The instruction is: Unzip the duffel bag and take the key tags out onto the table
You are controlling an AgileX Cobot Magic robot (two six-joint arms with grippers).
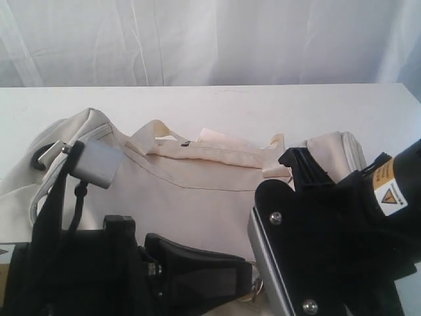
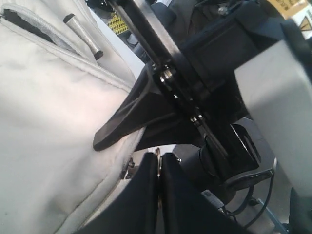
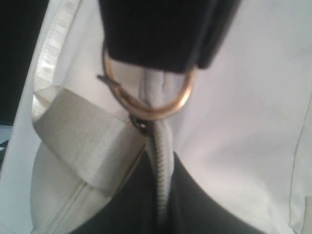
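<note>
The cream-white duffel bag [image 1: 197,210] lies across the white table [image 1: 276,105], its zip closed where it shows. My left gripper [image 2: 160,160] is shut on the brass zip-pull ring [image 3: 146,100] at the bag's near edge [image 1: 254,288]. Just beside the ring, my right gripper [image 3: 163,195] is shut on the grey ribbed zip piping [image 3: 163,146]. One of its black fingers [image 2: 119,127] presses against the fabric. The key tags are hidden.
A webbing handle [image 3: 83,136] lies beside the zip end, and two more handles [image 1: 210,155] rest along the bag's top. Both black arms [image 1: 316,250] crowd the near edge. Bare tabletop runs behind the bag to a white curtain [image 1: 210,39].
</note>
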